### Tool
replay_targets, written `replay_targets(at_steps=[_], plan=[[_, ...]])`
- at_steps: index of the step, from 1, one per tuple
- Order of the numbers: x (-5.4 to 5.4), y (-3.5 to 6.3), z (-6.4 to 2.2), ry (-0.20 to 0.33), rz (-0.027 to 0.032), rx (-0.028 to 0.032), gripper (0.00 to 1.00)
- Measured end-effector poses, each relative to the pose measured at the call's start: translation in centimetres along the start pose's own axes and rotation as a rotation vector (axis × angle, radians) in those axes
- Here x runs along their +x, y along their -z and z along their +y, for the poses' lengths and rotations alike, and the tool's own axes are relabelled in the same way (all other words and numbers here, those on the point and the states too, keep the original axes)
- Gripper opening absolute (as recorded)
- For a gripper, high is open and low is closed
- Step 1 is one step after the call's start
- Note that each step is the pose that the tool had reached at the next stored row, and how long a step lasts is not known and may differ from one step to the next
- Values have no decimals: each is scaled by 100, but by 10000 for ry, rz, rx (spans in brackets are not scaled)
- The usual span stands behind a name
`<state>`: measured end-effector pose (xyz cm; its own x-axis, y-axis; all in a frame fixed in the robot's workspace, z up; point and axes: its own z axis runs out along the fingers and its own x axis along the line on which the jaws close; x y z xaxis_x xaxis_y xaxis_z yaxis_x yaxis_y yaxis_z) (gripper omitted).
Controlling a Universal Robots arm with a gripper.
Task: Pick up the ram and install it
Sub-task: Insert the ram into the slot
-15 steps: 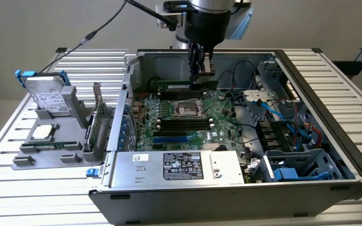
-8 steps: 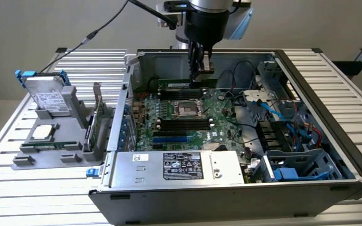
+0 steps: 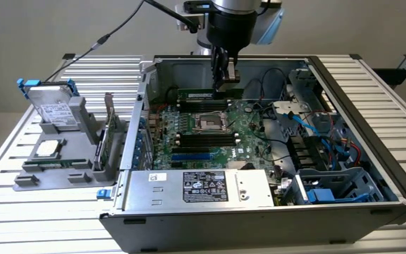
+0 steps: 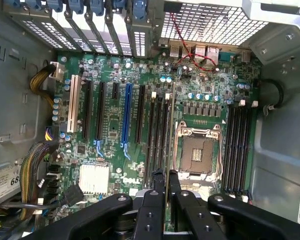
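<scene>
hanging beneath the claw (image 3: 225,84), the ram (image 3: 199,94) is clamped over the motherboard (image 3: 249,135).

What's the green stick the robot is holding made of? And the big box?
The ram: probably stiff circuit board, matte green, with black chips and a pale label. The computer case: likely thin sheet metal, dull grey, with folded edges.

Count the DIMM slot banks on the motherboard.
2. One bank, where the pincer holds the ram, flanks the CPU socket; the other bank flanks the socket's opposite side. None seems hidden.
</scene>
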<state>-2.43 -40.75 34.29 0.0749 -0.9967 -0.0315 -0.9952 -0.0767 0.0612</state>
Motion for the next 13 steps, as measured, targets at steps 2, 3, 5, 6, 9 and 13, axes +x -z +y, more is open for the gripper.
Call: replay_targets(at_steps=[2,3,5,6,9,13], plan=[[0,0,0,-1,0,-2,14],[0,0,0,-1,-1,-3,14],[0,0,0,0,0,-5,14],[0,0,0,0,0,-5,14],[-1,-35,-3,1,-1,-5,14],[-17,-106,-10,0,2,-8,14]])
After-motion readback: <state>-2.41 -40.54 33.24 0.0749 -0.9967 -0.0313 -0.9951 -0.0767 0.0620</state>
